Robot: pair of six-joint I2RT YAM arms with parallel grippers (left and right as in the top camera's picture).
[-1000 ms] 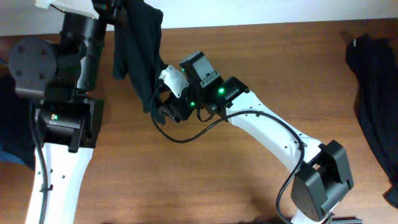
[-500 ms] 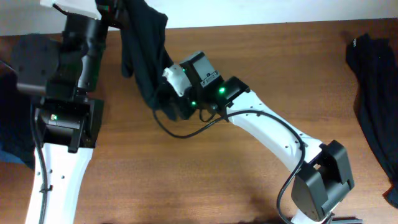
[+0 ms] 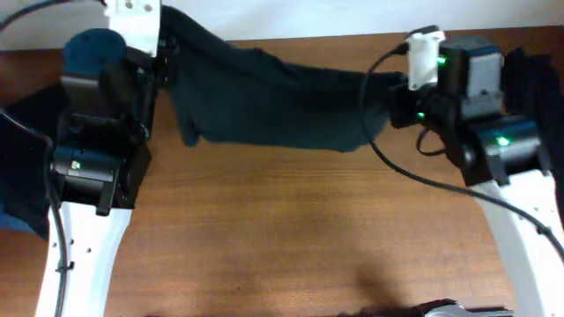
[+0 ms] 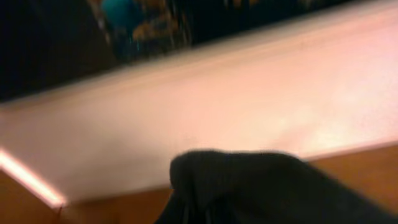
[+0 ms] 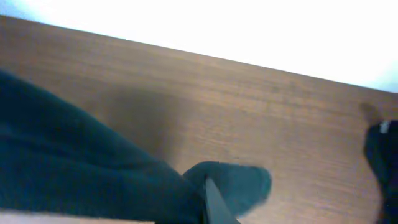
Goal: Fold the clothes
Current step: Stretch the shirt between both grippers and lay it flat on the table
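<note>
A dark navy garment [image 3: 273, 106] hangs stretched across the back of the wooden table [image 3: 291, 238], held at both ends. My left gripper [image 3: 169, 55] is shut on its left end at the top left. In the left wrist view the cloth [image 4: 261, 186] fills the bottom and hides the fingers. My right gripper [image 3: 394, 97] is shut on the right end. The right wrist view shows the cloth [image 5: 74, 162] bunched around one finger [image 5: 214, 199], with a small fold poking past it.
Another dark piece of clothing [image 3: 533, 66] lies at the table's right edge, partly behind the right arm; it also shows in the right wrist view [image 5: 382, 149]. Dark and blue cloth [image 3: 18, 167] lies off the left side. A white wall runs along the back.
The right gripper shut on the garment's hanging edge and swung far to the right, pulling the cloth out into a wide span. The left arm shifted a little while holding its end.
</note>
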